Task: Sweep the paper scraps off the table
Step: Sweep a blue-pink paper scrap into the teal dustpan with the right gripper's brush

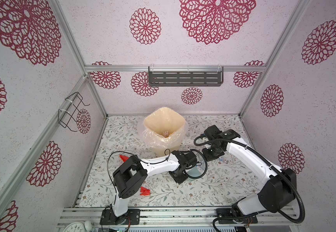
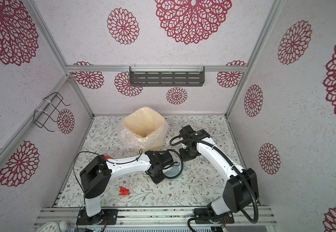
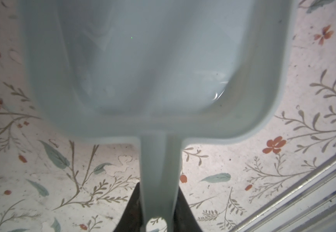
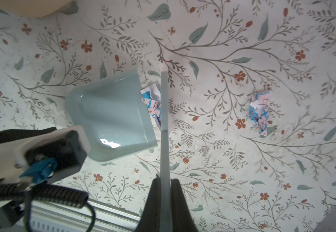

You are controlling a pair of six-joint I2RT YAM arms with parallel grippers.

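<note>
My left gripper (image 3: 159, 192) is shut on the handle of the pale blue dustpan (image 3: 153, 70), which rests on the table (image 1: 213, 190) in the middle. My right gripper (image 4: 165, 180) is shut on the pale brush (image 4: 164, 100), seen edge-on right at the dustpan's (image 4: 110, 116) open mouth. A crumpled white scrap with blue and pink print (image 4: 153, 104) sits between brush and pan lip. Another printed scrap (image 4: 260, 112) lies on the far side of the brush from the pan. In both top views a red scrap (image 1: 145, 191) (image 2: 123, 190) lies front left, and another (image 1: 123, 157) shows by the left arm's elbow.
A cream waste bin with a clear plastic liner (image 1: 164, 130) stands at the back middle, just behind my left wrist. A metal rail (image 1: 183, 213) runs along the table's front edge. A dark shelf (image 1: 185, 78) and a wire rack (image 1: 70, 112) hang on the walls.
</note>
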